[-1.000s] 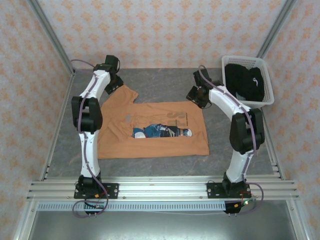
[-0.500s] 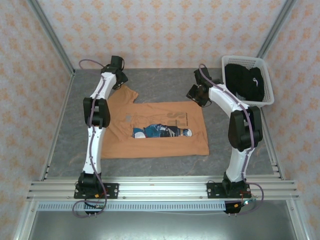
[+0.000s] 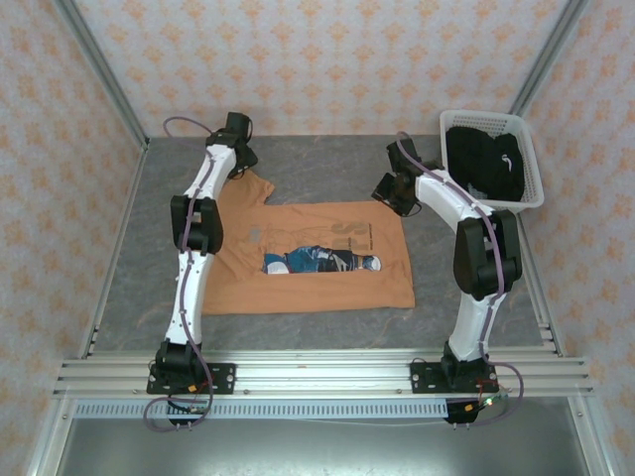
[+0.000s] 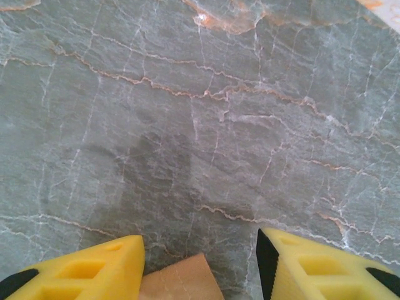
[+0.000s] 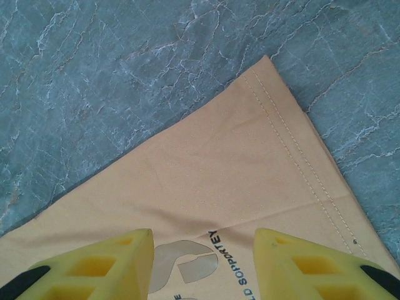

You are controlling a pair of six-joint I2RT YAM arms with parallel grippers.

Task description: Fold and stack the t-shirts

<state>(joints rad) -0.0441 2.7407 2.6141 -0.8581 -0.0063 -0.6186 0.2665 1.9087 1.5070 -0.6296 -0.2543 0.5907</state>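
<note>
An orange t-shirt (image 3: 298,283) is lying flat, print up, on the grey worktop (image 3: 327,159), its long axis running left to right with the hem at the right. A black t-shirt (image 3: 481,159) is sitting in the far-right basket (image 3: 533,188). The left arm (image 3: 193,223) is stretching over the far sleeve corner and the right arm (image 3: 476,248) is bending over the far hem corner, with left jaws and right jaws both spread; the shirt's lettering is only partly legible.

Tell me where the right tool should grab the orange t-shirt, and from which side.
Pinch the orange t-shirt at its stitched hem corner, coming down from above with the right tool. The shirt lies flat on the table, and that corner lies just ahead of the open fingers.
</note>
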